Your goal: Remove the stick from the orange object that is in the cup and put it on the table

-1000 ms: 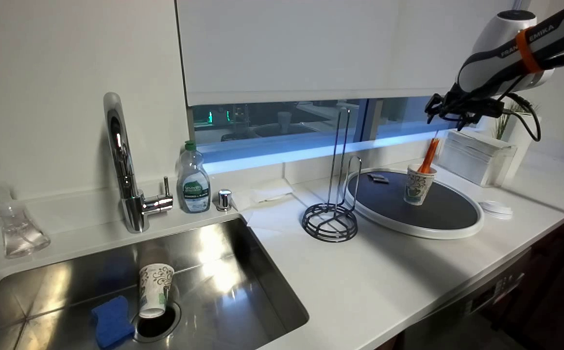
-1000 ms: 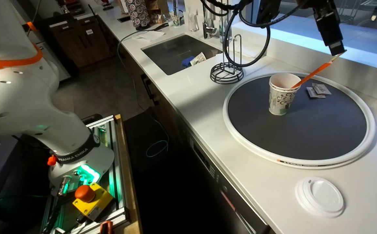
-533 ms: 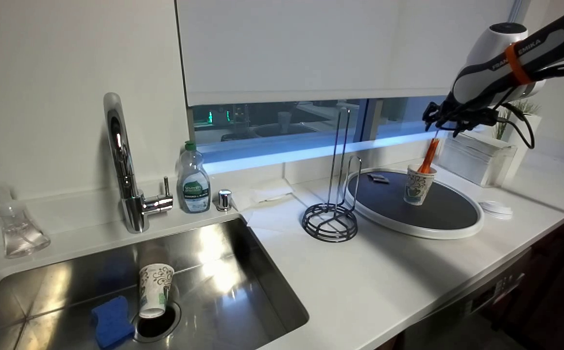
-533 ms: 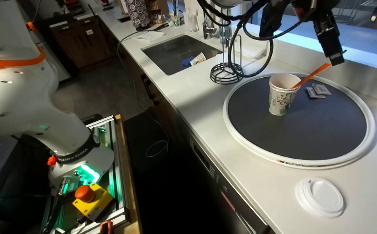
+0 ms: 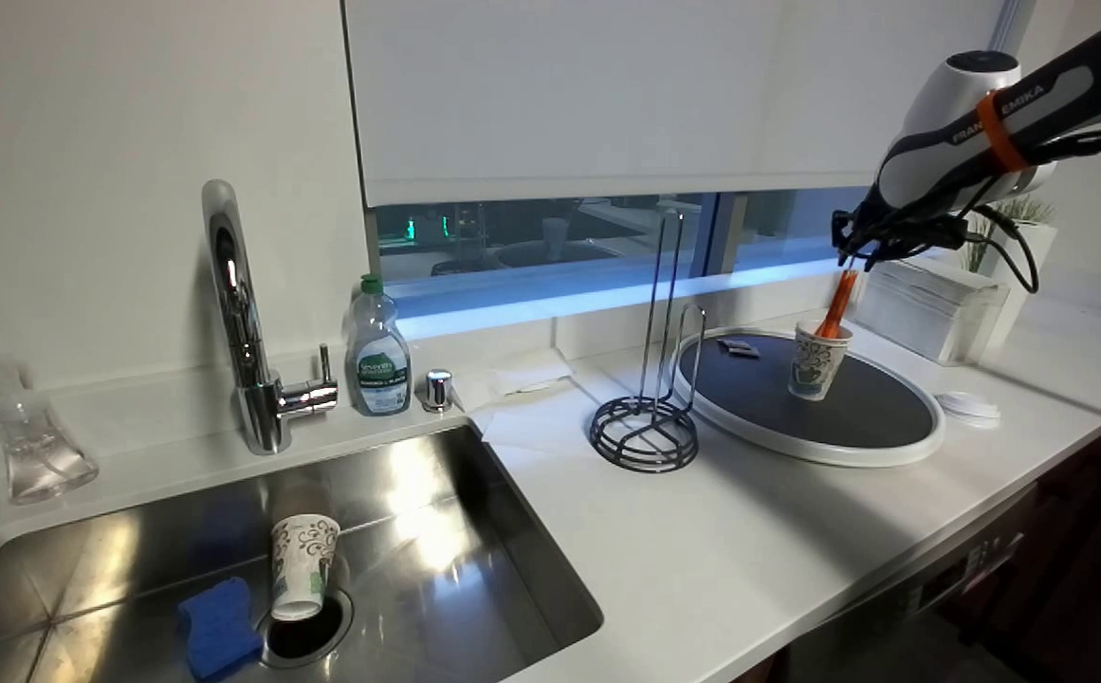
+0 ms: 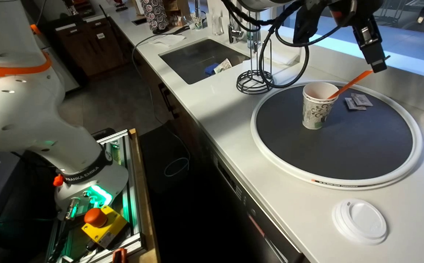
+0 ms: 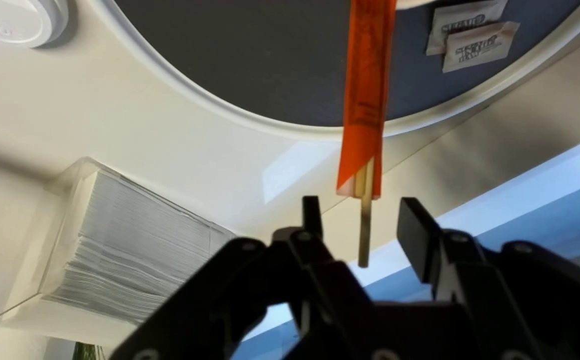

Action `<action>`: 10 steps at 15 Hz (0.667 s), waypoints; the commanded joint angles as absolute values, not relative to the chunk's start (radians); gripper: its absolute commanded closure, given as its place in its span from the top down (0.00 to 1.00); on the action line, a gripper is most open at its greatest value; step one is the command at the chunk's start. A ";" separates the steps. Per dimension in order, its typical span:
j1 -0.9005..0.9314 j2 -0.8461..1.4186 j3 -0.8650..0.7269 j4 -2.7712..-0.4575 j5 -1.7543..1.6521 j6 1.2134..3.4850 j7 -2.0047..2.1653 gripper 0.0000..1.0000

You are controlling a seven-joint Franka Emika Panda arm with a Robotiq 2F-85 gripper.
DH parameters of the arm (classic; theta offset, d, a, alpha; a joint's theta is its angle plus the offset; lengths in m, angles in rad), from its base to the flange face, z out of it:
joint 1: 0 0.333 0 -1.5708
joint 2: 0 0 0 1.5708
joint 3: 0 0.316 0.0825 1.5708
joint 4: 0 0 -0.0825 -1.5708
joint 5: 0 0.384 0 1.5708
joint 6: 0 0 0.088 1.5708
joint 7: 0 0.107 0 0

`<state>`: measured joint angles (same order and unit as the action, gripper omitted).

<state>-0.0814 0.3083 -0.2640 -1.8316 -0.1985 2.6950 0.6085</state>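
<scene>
Since the frame a second earlier, the claw (image 7: 361,215) has lowered and narrowed; its jaws stand apart astride the stick (image 7: 364,237), not gripping. Extraction and placement on the table (image 5: 635,550): not done. The stick projects from the orange sleeve (image 7: 368,85), leaning in the paper cup (image 6: 316,114). From here, the sink (image 5: 512,569) contains a second cup (image 5: 303,564) and a sponge (image 5: 220,626).

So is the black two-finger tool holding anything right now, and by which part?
Nothing is held: in the wrist view, the tool stands open, with the thin pale wooden stick between its jaws and a gap on either side.
</scene>
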 commanded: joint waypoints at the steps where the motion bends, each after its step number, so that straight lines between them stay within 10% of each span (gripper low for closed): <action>1: -0.060 0.334 -0.292 -1.819 -0.215 2.725 0.621 0.74; 3: -0.057 0.338 -0.294 -1.818 -0.214 2.725 0.617 0.38; 10: -0.051 0.339 -0.300 -1.814 -0.214 2.728 0.610 0.00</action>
<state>-0.0639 0.3205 -0.2802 -1.8288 -0.2035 2.7047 0.6071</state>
